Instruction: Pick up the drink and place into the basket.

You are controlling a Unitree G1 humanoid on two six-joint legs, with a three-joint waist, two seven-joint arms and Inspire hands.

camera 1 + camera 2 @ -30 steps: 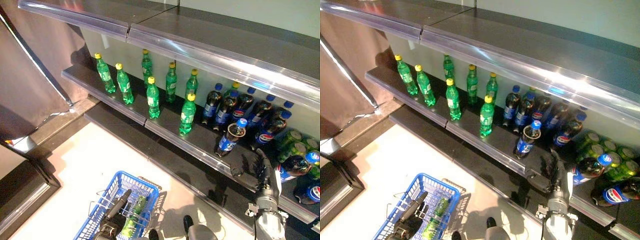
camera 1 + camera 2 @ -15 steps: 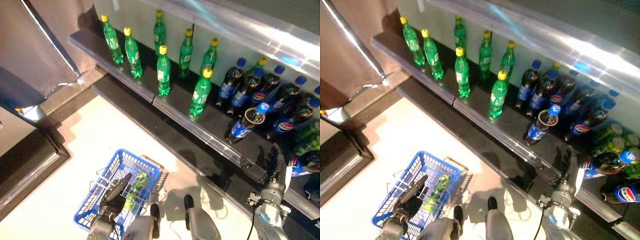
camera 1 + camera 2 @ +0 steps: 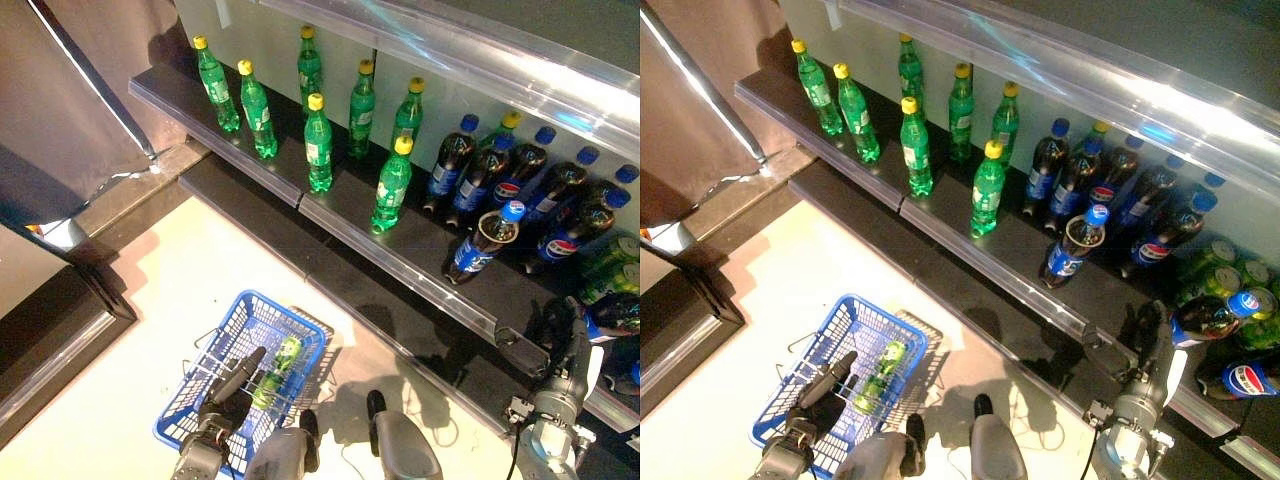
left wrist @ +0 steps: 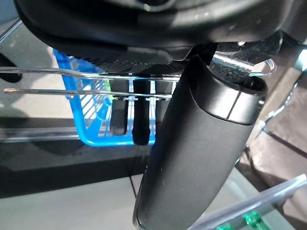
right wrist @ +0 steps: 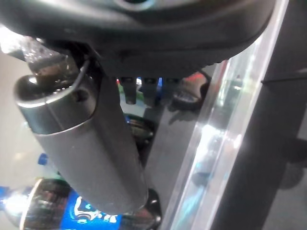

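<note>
The blue basket point(image 3: 262, 300) hangs low at the left above the pale floor, with a green drink point(image 3: 278, 360) lying inside it. My left hand point(image 3: 228, 388) is shut on its thin wire handles point(image 4: 72, 91). My right hand point(image 3: 558, 330) is at the lower shelf's front edge on the right, fingers straight and empty. It is close beside a cola bottle point(image 3: 1210, 315) that stands upright; this bottle also shows in the right wrist view point(image 5: 72, 213). Another cola bottle point(image 3: 482, 245) stands near the shelf's front.
The lower shelf point(image 3: 400, 262) holds upright green bottles point(image 3: 392, 190) at the left, dark cola bottles point(image 3: 520, 175) in the middle and green cans point(image 3: 612, 268) at the far right. An upper shelf point(image 3: 480, 60) overhangs them. A brown panel point(image 3: 70, 100) stands at the left.
The whole picture has shifted, so the camera moved. My right hand stays by the cola bottle, perhaps slightly nearer. The basket still hangs from my left hand.
</note>
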